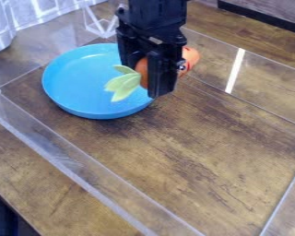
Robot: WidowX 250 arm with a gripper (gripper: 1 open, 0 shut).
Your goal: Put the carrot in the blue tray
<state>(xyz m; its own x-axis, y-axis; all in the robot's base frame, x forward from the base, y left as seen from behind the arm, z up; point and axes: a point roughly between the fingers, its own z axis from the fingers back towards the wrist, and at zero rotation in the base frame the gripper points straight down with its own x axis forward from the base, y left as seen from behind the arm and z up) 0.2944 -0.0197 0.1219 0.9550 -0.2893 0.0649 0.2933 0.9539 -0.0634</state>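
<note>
1. Orange and ridged, the carrot [184, 61] hangs pinched crosswise in the black gripper [151, 72]; its pale green leaves [122, 83] stick out toward the blue tray [76, 78], its orange end out the other side.
2. Being held sideways probably lets the jaws press on its thick middle; that looks like a firm hold.
3. It sits above the tray's right rim, not yet resting inside; the tray lies on the wooden desk [199, 157].
4. The arm comes in from the top of the view, jaws pointing straight down, clamped on the carrot; a short shift over the tray's middle seems needed before release.
</note>
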